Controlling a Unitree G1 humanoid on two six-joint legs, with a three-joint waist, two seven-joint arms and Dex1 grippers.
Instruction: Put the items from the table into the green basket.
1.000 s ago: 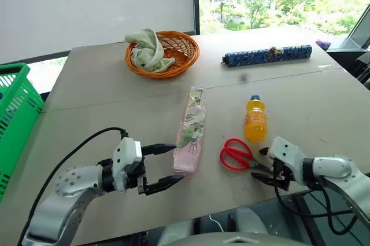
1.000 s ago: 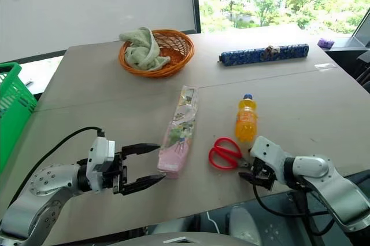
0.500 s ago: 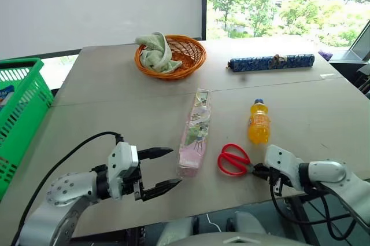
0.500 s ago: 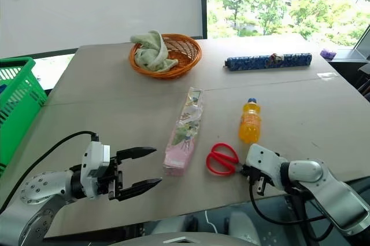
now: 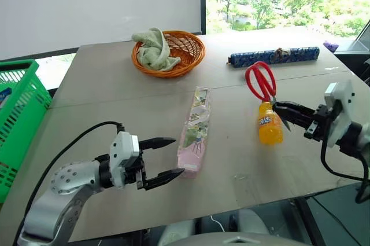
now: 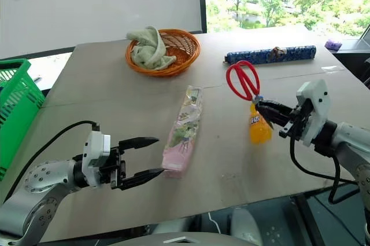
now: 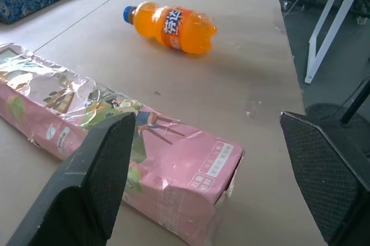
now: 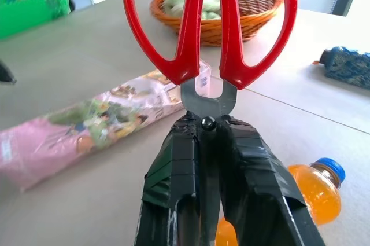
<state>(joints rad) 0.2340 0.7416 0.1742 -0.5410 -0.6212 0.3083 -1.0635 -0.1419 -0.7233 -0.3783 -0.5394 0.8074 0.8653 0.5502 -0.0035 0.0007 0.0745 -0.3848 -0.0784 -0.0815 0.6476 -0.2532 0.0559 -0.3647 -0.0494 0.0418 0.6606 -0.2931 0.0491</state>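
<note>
Red-handled scissors (image 5: 261, 81) are up in the air, off the table (image 5: 115, 107), clamped by the blades near the pivot in the right gripper (image 5: 281, 109). Handles stick up and out past the fingertips, loops toward the window side; in the right wrist view the pivot screw sits just past the tips, w/ both black fingers (image 8: 185, 159) pressed on the metal either side. So right jaws are clenched on the scissors, nothing else in them.

Directly below/behind the scissors lies the small orange drink bottle (image 5: 270, 125), on its side on the tabletop, blue cap twd the far edge (cap partly hidden by the gripper from the head cam). It's near the right gripper but not touching, as far as I can tell.

Further to the robot's left, the long pink packet (image 5: 195, 131) lies flat, lengthwise front to back across the seam betw. the two panels. Its near end is just beside the left gripper (image 5: 164, 156), which hovers low over the table w/ jaws spread wide and empty. The packet end lies just ahead of the gap betw. the two fingers, not inside it.

Green basket (image 5: 17, 124) stands off the table's left edge, well apart from all three items. At the far side: round orange woven basket (image 5: 169, 53) w/ a pale green cloth (image 5: 151, 49) in it, and a dark-blue patterned roll (image 5: 273, 56) lying crosswise.
</note>
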